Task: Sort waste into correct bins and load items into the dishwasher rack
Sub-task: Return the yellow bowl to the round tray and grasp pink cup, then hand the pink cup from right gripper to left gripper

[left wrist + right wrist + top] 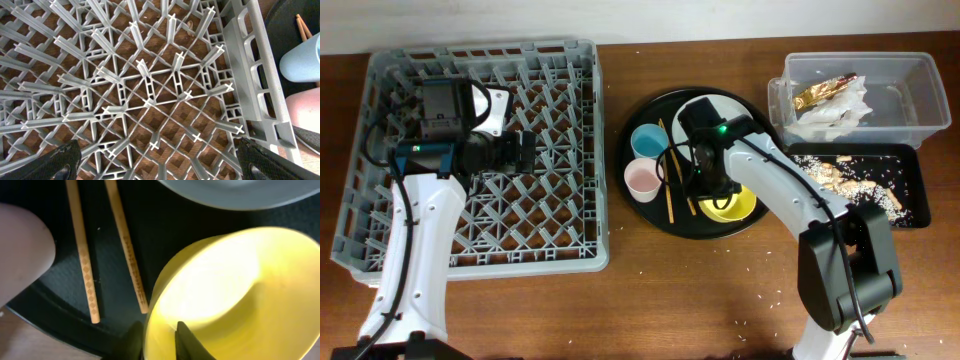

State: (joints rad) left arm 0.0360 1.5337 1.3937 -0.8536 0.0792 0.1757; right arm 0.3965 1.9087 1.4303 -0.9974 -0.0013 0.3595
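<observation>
The grey dishwasher rack (485, 262) fills the left of the table and holds no dishes. My left gripper (525, 152) hovers over its lattice (150, 95), open and empty (160, 170). On the round black tray (655, 215) stand the light blue cup (648, 141), the pale pink cup (642, 181), the chopsticks (669, 185) and the yellow bowl (738, 208). My right gripper (710, 190) is opening at the bowl's rim (157, 342), slightly open and not holding the bowl (235, 290). The grey-white plate (240, 190) lies just beyond the bowl. The chopsticks (82, 255) lie left of it.
The clear tub (920, 95) at the back right holds white napkins (840, 112) and the foil wrapper (823, 92). The shallow black tray (915, 190) in front of it holds food scraps with rice (850, 180). Rice grains are scattered on the wooden table.
</observation>
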